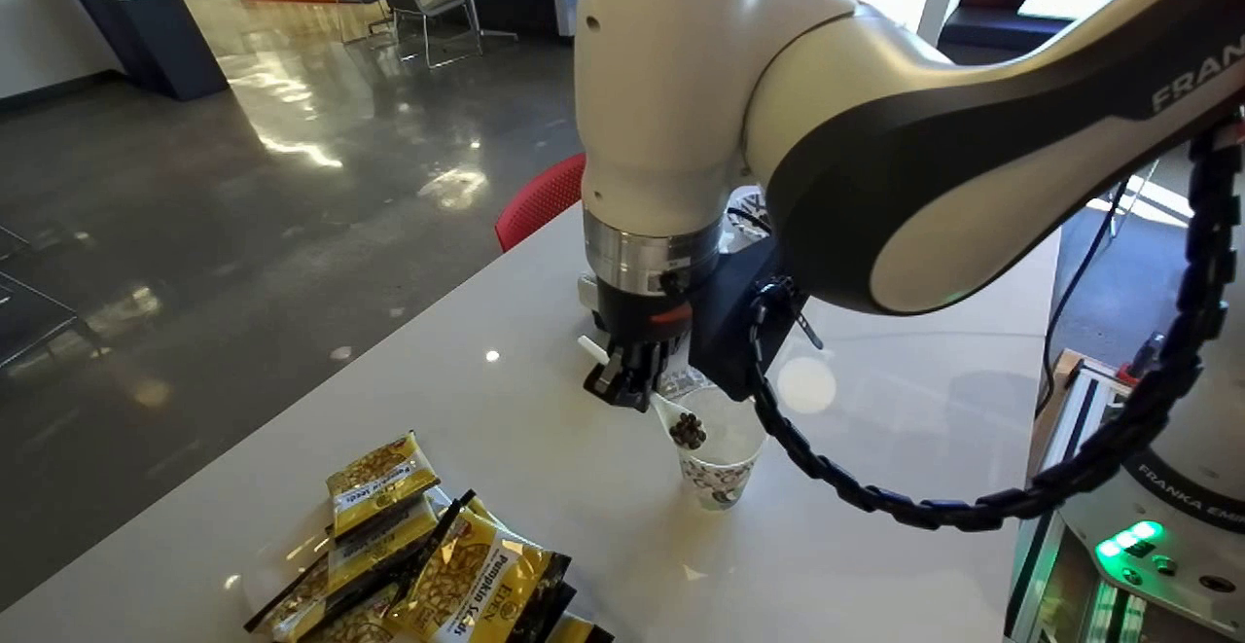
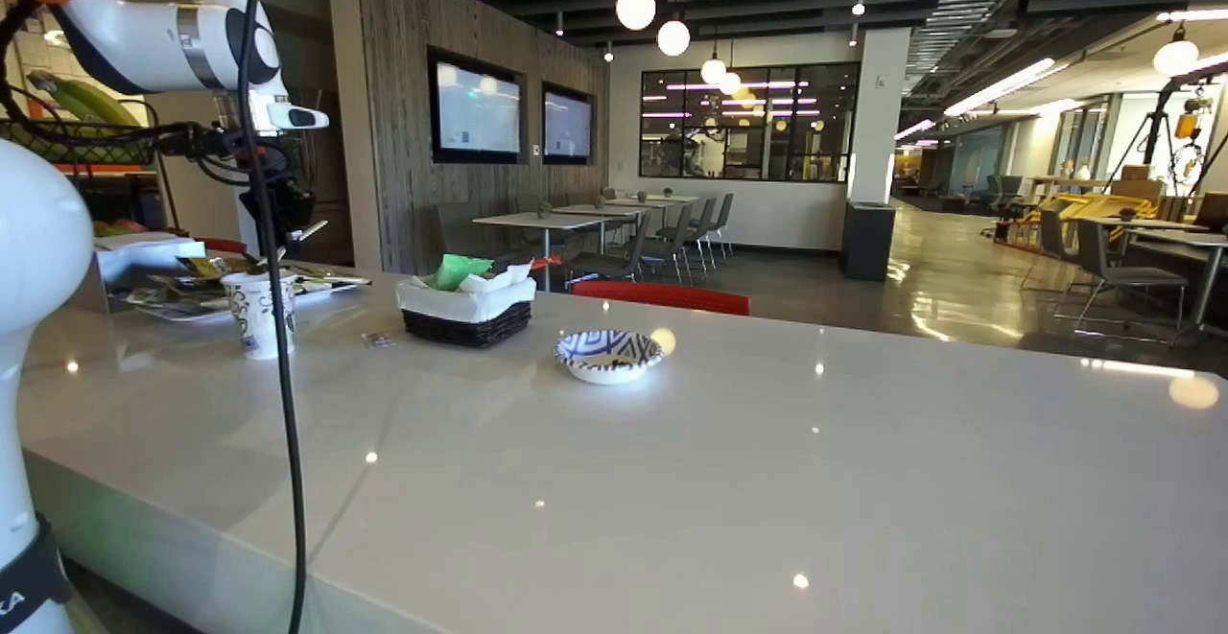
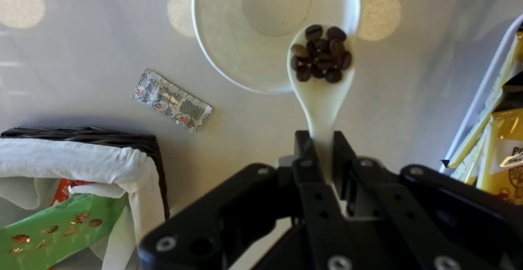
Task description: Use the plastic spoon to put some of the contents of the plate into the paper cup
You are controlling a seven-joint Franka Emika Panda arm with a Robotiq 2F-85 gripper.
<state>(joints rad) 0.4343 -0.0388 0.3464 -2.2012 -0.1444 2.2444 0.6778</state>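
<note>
One paper cup point(image 1: 720, 458) stands upright on one pale worktop point(image 2: 672, 481). Two black fingers point(image 3: 305, 174) pinch tightly on the handle of one white plastic spoon point(image 3: 320, 102); its scoop, holding roughly a dozen dark beans point(image 3: 325, 59), overlaps the cup's rim in the wrist view. Near the cup are one silver packet point(image 3: 173, 100) and one lined basket point(image 2: 470, 327); well apart from it sits one blue-patterned dish point(image 2: 606, 374).

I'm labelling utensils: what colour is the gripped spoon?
The plastic spoon is white, clearest in the wrist view.
</note>
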